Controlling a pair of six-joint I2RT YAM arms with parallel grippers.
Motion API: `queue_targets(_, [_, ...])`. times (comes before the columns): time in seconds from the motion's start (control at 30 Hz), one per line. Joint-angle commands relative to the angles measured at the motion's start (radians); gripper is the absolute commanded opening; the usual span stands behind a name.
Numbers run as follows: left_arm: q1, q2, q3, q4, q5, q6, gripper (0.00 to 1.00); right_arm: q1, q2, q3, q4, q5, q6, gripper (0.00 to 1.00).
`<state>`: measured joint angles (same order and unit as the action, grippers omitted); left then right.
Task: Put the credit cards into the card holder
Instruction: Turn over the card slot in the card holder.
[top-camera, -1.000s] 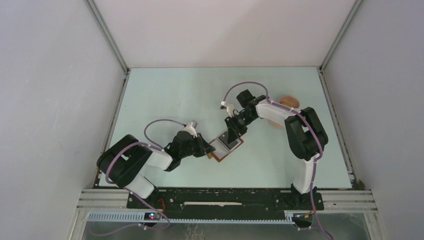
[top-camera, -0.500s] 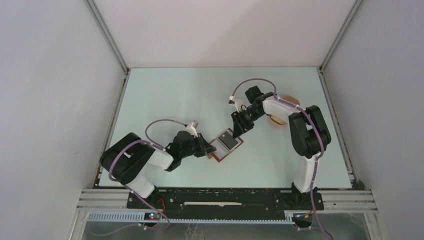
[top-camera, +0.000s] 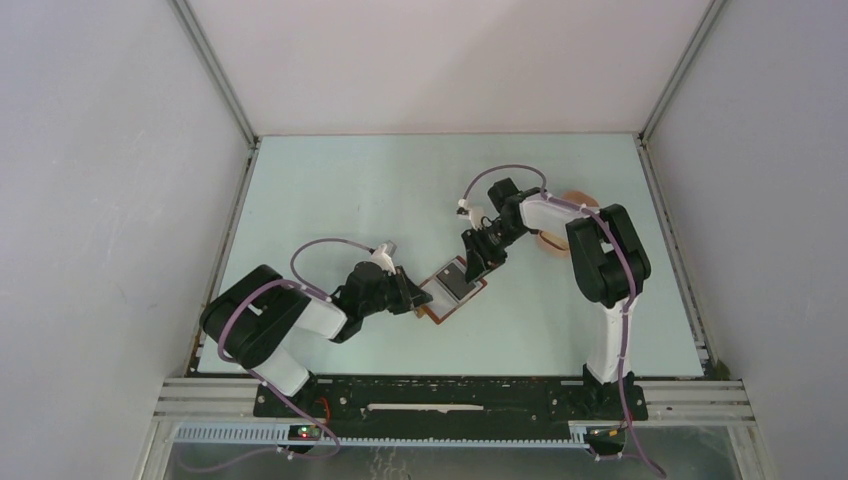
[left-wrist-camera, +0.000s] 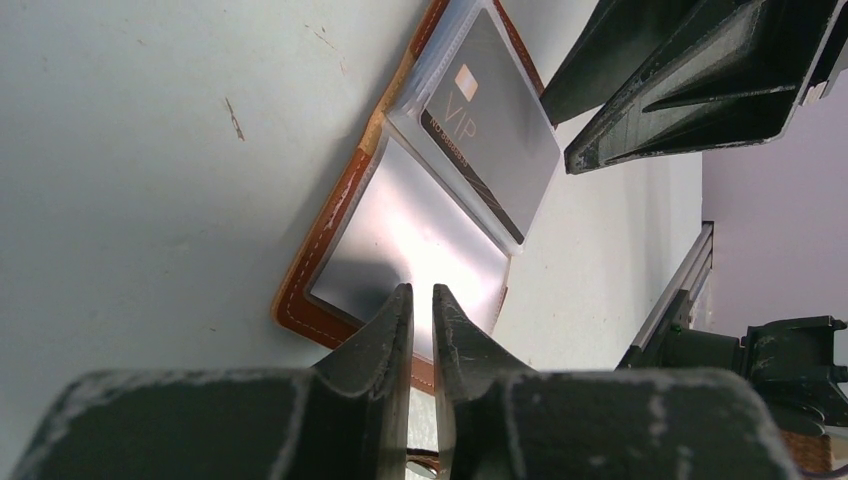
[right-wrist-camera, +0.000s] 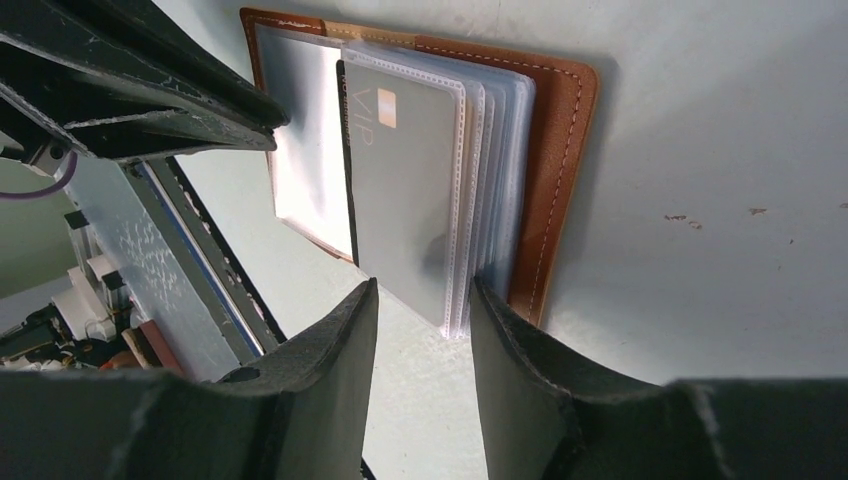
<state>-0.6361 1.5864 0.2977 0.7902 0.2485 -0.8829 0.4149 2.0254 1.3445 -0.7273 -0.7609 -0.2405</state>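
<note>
Wallet (top-camera: 452, 290) lies open and your left gripper (left-wrist-camera: 421, 292), jaws narrow, rests over its near flap; right gripper (right-wrist-camera: 422, 290), half-wide and empty, has the pocketed card (right-wrist-camera: 405, 190) just ahead.

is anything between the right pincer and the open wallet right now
Nothing visible. The right pincer hangs open just off the clear pocket stack of the reddish-brown leather folding wallet, where a dark VIP card sits; the left pincer rests over the opposite flap.

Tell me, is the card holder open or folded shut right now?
Open. The card holder lies spread flat, its clear pockets fanned out, a dark VIP card in the top pocket.
</note>
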Motion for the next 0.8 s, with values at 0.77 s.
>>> queue_targets(0.77, [0.017,-0.132,-0.088,0.098,-0.011,-0.048,0.53,0.137,-0.015,0.038,-0.037,-0.423,0.024,0.46])
